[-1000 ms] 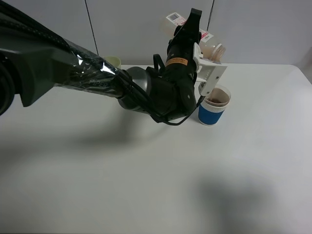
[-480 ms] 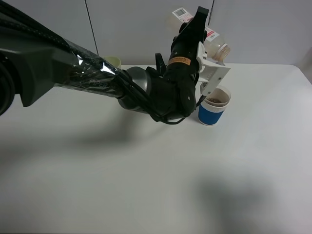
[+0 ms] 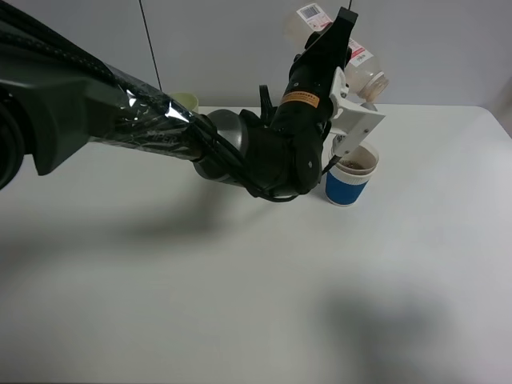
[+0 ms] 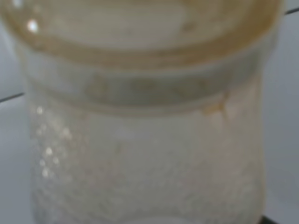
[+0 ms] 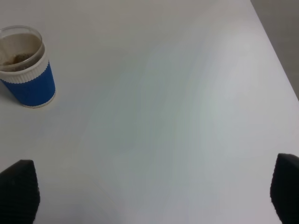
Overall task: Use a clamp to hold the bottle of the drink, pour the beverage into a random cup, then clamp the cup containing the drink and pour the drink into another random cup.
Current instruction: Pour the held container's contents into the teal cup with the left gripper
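The left fingers clamp the small clear plastic bottle with the pink-red label, tilted above the short blue-banded whitish cup at the far right of the tabletop. The cup holds brown beverage. Righting the bottle slowly over the cup should catch drips. The right fingers stand open, empty.

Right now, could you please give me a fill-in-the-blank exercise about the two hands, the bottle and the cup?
1. The left hand grips the bottle, which is not upright but ____.
2. The cup nearest the bottle has a ____ band.
3. The liquid in that cup is ____.
4. The right hand holds nothing and is ____.

Missing words: tilted; blue; brown; open.
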Robot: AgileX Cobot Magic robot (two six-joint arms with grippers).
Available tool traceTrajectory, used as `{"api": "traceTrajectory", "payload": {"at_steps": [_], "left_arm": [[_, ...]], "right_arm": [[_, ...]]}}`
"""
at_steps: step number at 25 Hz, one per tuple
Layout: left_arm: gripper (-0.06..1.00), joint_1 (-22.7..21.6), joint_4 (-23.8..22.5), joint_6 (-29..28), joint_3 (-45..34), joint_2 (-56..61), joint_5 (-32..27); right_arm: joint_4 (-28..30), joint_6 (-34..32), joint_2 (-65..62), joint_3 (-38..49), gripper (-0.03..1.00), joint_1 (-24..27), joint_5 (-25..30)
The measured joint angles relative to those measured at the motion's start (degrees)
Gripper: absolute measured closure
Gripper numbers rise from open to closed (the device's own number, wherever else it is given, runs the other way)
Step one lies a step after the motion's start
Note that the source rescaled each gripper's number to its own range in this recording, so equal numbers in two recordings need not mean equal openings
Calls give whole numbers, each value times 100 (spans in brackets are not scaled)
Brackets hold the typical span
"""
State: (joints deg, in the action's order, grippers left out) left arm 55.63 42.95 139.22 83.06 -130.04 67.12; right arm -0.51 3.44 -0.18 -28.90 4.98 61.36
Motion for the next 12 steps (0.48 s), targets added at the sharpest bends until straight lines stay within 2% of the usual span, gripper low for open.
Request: {"api": "traceTrajectory", "payload": {"at_steps": [9,12], "left_arm": [[93,0,-571,-70,0,0,0],[93,0,-626,-231,0,0,0]], "right_arm": [[0,0,0,0,-3,0,0],[0,0,0,0,-3,0,0]]}}
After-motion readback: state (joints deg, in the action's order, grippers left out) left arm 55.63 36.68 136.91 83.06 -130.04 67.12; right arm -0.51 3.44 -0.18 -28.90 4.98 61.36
